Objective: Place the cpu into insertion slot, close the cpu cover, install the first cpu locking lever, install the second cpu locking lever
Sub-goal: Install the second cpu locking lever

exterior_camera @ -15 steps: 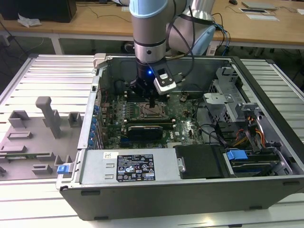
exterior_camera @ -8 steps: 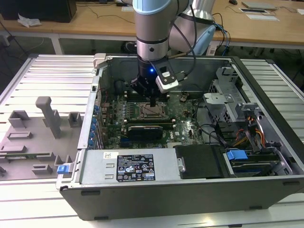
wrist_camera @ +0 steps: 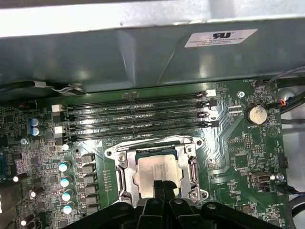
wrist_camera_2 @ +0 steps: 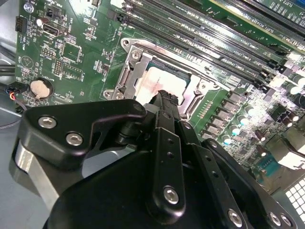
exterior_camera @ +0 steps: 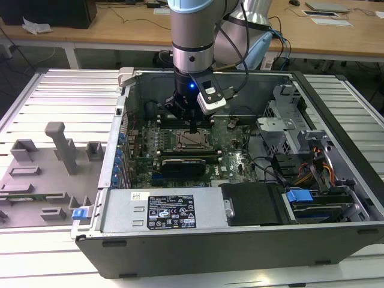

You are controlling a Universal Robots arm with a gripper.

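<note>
Gripper [wrist_camera: 162, 187] pinched narrow, fingertips above cpu [wrist_camera: 157, 169] at lower centre, seated under cpu cover [wrist_camera: 188, 155].

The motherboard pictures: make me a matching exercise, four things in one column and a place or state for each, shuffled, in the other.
Things:
1. cpu
2. cpu cover
3. tool
4. coin battery

Places or states:
A. round, silver, on the green board beside the socket
B. metal frame around the chip
C. fingertips together, over the chip
D. seated in the insertion slot

Pairs: 1-D, 2-B, 3-C, 4-A
</note>
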